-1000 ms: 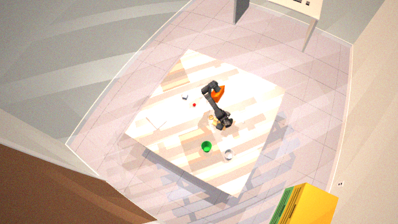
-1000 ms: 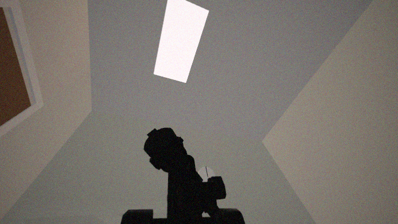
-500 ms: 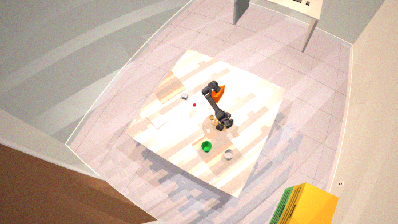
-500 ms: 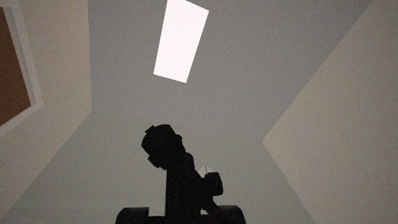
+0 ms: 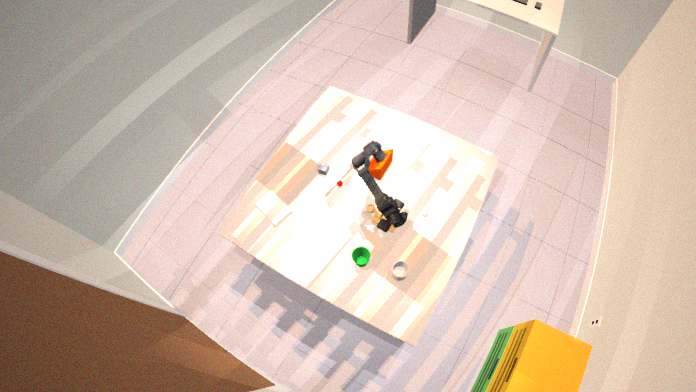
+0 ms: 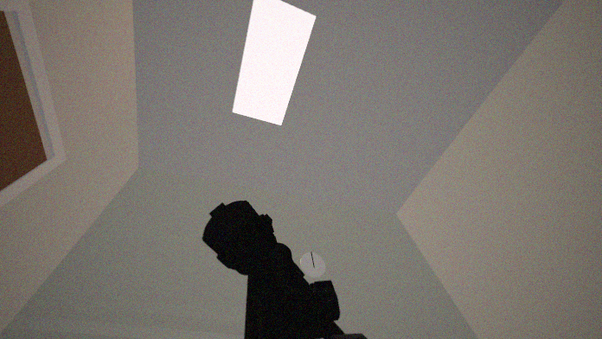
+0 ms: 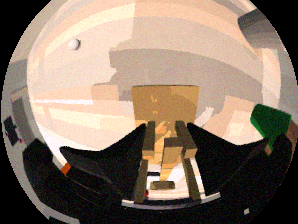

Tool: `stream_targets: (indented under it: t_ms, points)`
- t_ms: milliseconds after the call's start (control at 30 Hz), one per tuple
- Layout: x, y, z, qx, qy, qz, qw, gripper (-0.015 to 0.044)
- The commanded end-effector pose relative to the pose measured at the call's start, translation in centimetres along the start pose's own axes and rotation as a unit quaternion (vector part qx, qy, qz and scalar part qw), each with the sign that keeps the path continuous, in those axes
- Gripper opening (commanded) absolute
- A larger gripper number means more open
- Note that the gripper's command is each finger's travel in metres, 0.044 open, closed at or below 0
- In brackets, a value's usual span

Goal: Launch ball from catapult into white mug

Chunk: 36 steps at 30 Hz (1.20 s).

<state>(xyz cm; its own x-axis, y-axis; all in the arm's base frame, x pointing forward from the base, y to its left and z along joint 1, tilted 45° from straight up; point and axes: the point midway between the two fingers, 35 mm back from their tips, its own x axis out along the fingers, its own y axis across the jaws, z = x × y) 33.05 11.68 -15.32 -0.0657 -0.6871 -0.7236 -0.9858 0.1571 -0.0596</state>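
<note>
one pair of black fingers, clenched on the tan wooden catapult, above the pale wood-patterned counter.
one round white mug, upright, beside a green cup.
one small red ball, near a grey block.
one small white ball, apart from the catapult.

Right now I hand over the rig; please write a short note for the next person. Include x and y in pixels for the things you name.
Gripper [image 5: 392,218] [image 7: 166,127]: shut on the wooden catapult [image 5: 376,218] [image 7: 165,102].
White mug [image 5: 400,270] [image 7: 257,31]: on the table, beside the green cup [image 5: 361,256] [image 7: 270,122].
Red ball [image 5: 340,183] [image 7: 146,193] and white ball [image 5: 425,215] [image 7: 74,44]: both outside the catapult.
Done: catapult gripped; aim unclear.
Left: confirm which ball, aim, load, fire.
</note>
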Motion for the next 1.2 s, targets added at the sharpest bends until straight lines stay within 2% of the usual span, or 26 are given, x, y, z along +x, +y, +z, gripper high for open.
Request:
stream_targets:
  t_ms: [0,433,900,967,1000,1167]
  points:
    - [0.5,0.1,0.0,-0.005,0.002,-0.004,1.000,0.0000]
    - [1.4,0.1,-0.1,-0.001,0.001,0.001,1.000,0.0000]
    - [1.4,0.1,-0.1,-0.001,0.001,0.001,1.000,0.0368]
    - [0.3,0.0,0.0,-0.001,0.001,0.002,1.000,0.0420]
    - [-1.0,-0.1,0.2,-0.001,0.000,0.002,1.000,0.0440]
    - [-8.3,0.2,0.0,-0.002,-0.001,0.004,1.000,0.0440]
